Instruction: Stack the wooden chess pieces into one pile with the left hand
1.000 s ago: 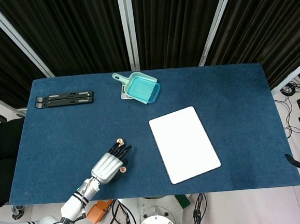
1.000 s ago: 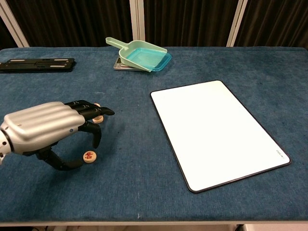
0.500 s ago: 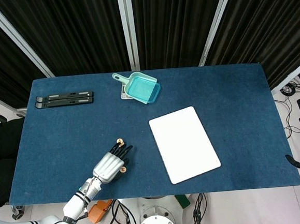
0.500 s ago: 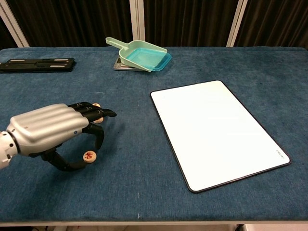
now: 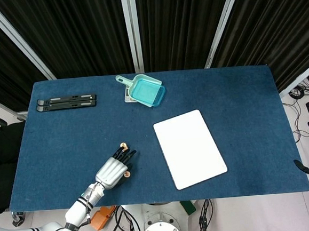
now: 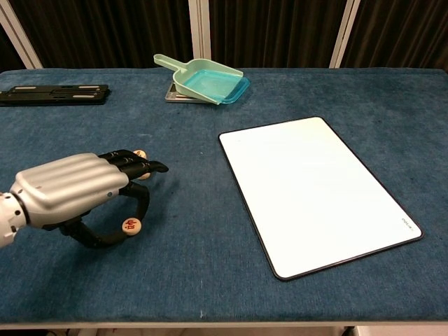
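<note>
1. The left hand (image 6: 70, 187) has stayed in about the same place since a second ago, and its thumb has curled in closer to the near piece (image 6: 131, 225)
2. The near piece now looks tucked between the thumb and a bent finger, where before it sat just off the thumb tip
3. I think this means the hand is closing in to pick that piece up, so it can go on top of the stack
4. The stack is not finished yet, because the near piece is still apart from it
5. The hand is half curled, not flat and not a fist
6. Its thumb and one finger seem to pinch the near piece, but the piece may still sit on the table, so I cannot tell if it is really held
7. The stack stands just past the fingertips (image 6: 155, 166), partly hidden under them
8. From above, the stack sits beyond the hand (image 5: 112, 171) and the near piece (image 5: 126, 174) sits at its thumb side
9. The right hand is in view at the right edge
</note>
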Tool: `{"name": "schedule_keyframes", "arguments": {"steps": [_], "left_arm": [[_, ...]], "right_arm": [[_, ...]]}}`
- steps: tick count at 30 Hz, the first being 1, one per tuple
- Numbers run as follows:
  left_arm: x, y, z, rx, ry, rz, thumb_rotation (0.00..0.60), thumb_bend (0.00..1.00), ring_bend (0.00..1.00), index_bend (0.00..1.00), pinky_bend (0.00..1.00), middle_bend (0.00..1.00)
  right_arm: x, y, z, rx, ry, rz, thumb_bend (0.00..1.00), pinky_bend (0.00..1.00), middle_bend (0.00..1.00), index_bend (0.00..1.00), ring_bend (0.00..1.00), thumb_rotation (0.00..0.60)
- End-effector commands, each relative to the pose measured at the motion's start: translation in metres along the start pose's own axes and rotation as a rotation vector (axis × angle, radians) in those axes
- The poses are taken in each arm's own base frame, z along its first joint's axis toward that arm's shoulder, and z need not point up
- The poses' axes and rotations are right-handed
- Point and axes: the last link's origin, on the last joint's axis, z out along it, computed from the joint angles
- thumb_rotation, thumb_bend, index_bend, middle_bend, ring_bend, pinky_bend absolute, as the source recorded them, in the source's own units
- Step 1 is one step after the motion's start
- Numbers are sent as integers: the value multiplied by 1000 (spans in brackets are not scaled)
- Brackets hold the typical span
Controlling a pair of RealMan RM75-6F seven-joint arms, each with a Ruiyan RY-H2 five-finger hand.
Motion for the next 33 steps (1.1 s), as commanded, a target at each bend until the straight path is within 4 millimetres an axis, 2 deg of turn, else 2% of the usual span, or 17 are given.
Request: {"name": "schedule_keyframes", "arguments": {"steps": [1, 6, 10, 14, 18, 21, 26, 33], "left_arm": [[1, -1, 0, 0, 3, -1, 600, 408, 0, 484, 0, 0], [13, -4, -1, 4, 35, -23, 600, 413, 0, 487, 0, 0], [37, -12, 3, 14, 93, -54, 600, 407, 0, 487, 0, 0], [66, -22, 16, 41, 153, -66, 600, 394, 0, 488, 0, 0], [82, -33, 36, 82, 159, -120, 600, 391, 0, 488, 0, 0], [85, -41, 49, 116, 143, -135, 600, 388, 0, 488, 0, 0], [80, -46, 64, 156, 94, -151, 600, 381, 0, 488, 0, 0], [72, -50, 65, 181, 53, -147, 600, 373, 0, 487, 0, 0]], "right_arm": [[0, 0, 0, 1, 0, 0, 190, 21, 45, 0, 0, 600], [1, 0, -1, 3, 5, -1, 189, 21, 45, 0, 0, 600], [1, 0, -1, 3, 8, 0, 189, 21, 45, 0, 0, 600], [1, 1, -1, 2, 8, 3, 190, 21, 45, 0, 0, 600], [0, 1, 0, 2, 5, 5, 190, 21, 45, 0, 0, 600], [-1, 2, 1, 0, 4, 7, 189, 21, 45, 0, 0, 600], [-2, 2, 2, -2, -1, 8, 190, 21, 45, 0, 0, 600], [-2, 4, 2, -8, -2, 7, 190, 21, 45, 0, 0, 600]]}}
